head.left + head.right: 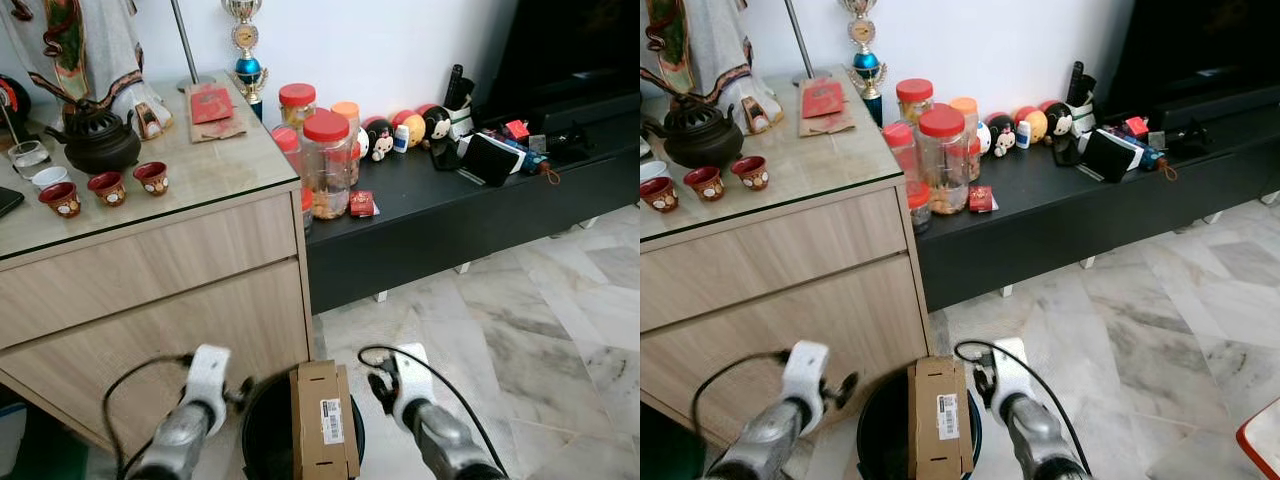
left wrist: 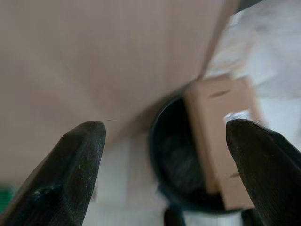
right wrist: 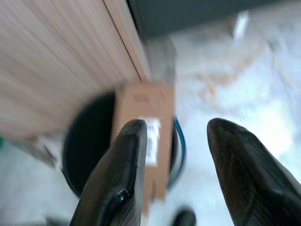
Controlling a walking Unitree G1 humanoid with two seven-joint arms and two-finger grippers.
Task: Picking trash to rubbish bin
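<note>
Cardboard box (image 1: 323,420): rests across black rubbish bin (image 1: 262,435) rim.
Left pincer (image 2: 164,155): released, empty.
Right pincer (image 3: 176,155): released, above box.

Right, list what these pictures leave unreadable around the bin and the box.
- Rubbish bin: its inside is dark in the eye views, and the cardboard box covers part of the opening.
- Box label: print too small; blurred in the right wrist view.
- Bin's lower part: cut off by the bottom edge of the eye views.
- Left gripper and right gripper: open, empty.
</note>
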